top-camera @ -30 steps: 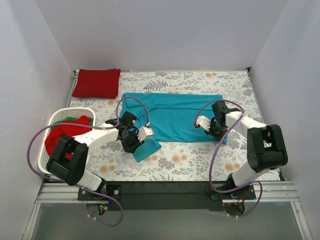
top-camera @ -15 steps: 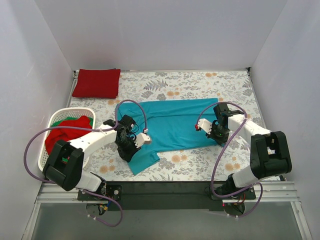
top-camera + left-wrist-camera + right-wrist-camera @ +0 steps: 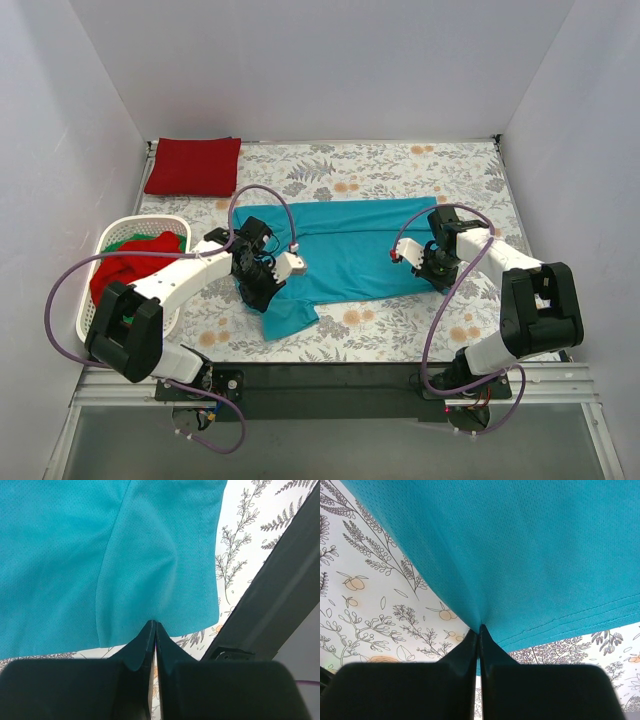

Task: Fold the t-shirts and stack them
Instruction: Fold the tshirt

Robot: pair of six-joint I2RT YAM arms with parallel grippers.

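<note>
A teal t-shirt (image 3: 345, 245) lies spread across the middle of the floral tablecloth, one sleeve reaching toward the near edge. My left gripper (image 3: 262, 288) is shut above its left near edge; the left wrist view shows the closed jaws (image 3: 153, 625) empty above the teal cloth (image 3: 150, 555). My right gripper (image 3: 427, 264) is shut on the shirt's right near edge, where the closed jaws (image 3: 480, 627) bunch the fabric (image 3: 530, 555) by the hem. A folded dark red t-shirt (image 3: 193, 166) rests at the back left corner.
A white laundry basket (image 3: 108, 236) stands at the left edge and holds a crumpled red shirt (image 3: 125, 272) and a green one (image 3: 136, 240). White walls close in the table on three sides. The black base rail (image 3: 330, 380) runs along the near edge.
My left gripper has shut and risen above the teal shirt's edge. Both grippers have drawn the shirt a little toward the near side, and its sleeve now lies closer to the front.
</note>
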